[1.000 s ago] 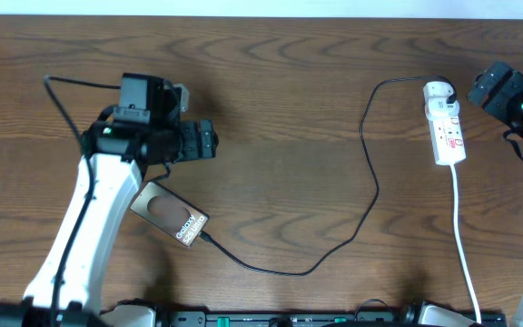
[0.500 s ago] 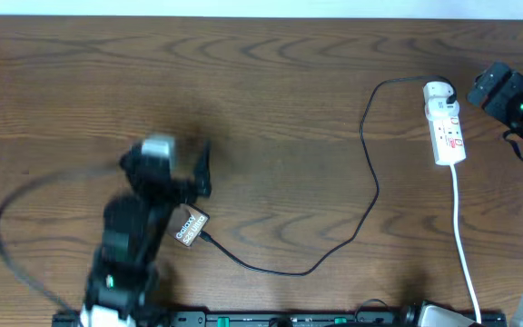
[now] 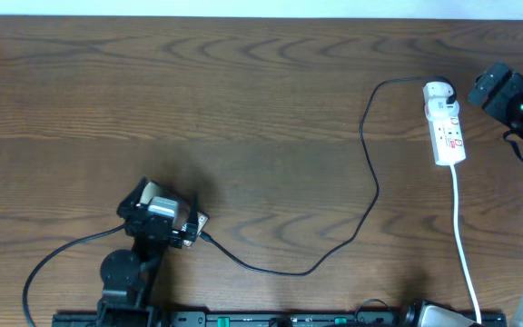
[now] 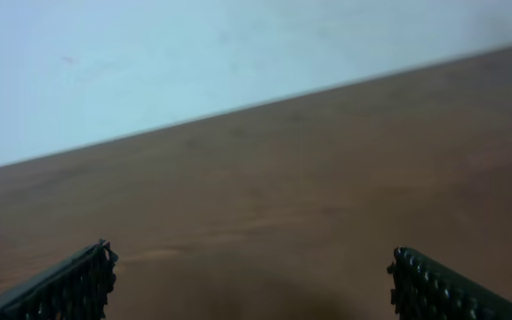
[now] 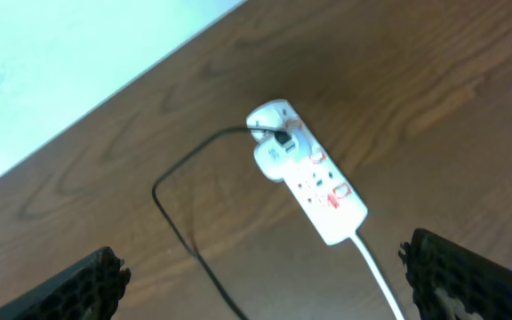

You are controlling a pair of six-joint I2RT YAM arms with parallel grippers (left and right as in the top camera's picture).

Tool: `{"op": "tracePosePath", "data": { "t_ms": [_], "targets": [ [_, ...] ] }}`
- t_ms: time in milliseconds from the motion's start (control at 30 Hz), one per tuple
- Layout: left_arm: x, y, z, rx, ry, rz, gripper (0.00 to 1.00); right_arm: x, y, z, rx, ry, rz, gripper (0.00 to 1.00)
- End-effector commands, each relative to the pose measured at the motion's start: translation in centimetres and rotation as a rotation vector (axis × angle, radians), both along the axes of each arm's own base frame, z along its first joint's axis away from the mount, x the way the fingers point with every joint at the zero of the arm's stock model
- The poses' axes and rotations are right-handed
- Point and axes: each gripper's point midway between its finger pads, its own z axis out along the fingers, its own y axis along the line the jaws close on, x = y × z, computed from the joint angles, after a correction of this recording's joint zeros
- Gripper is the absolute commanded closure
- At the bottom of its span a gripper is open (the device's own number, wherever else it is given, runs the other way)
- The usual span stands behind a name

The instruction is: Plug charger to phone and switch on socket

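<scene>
Both grippers are released, jaws spread wide with nothing between them: left gripper looks over the table, right gripper faces the socket. One phone lies near the front left, mostly hidden under the left arm, and one charger cable meets its exposed corner, loops right, then climbs into the socket at far right. One white cord runs from it to the table's front edge.

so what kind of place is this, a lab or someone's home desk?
Most likely a robot lab bench: a bare wood-grain table against a plain pale wall, a left arm and right arm over it, and a white power strip with a black charger cable laid out.
</scene>
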Motion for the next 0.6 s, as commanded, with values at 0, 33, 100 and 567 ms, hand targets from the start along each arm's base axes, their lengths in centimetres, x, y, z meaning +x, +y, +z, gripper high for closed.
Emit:
{"op": "tracePosePath", "data": {
  "t_ms": [0, 33, 100, 567],
  "targets": [
    [-0.2, 0.8, -0.5, -0.058, 0.021, 0.028, 0.02, -0.1, 0.1, 0.5, -0.002, -0.013, -0.009, 0.01],
    [-0.1, 1.2, -0.5, -0.086, 0.026, 0.05, 0.02, -0.1, 0.1, 0.5, -0.002, -0.013, -0.009, 0.01],
    [0.0, 2.2, -0.5, -0.18, 0.042, 0.113, 0.02, -0.1, 0.1, 0.5, -0.002, -0.013, -0.009, 0.01],
    [0.1, 3.9, -0.7, -0.289, 0.054, 0.223, 0.02, -0.1, 0.1, 0.5, -0.002, -0.013, -0.009, 0.01]
  ]
}}
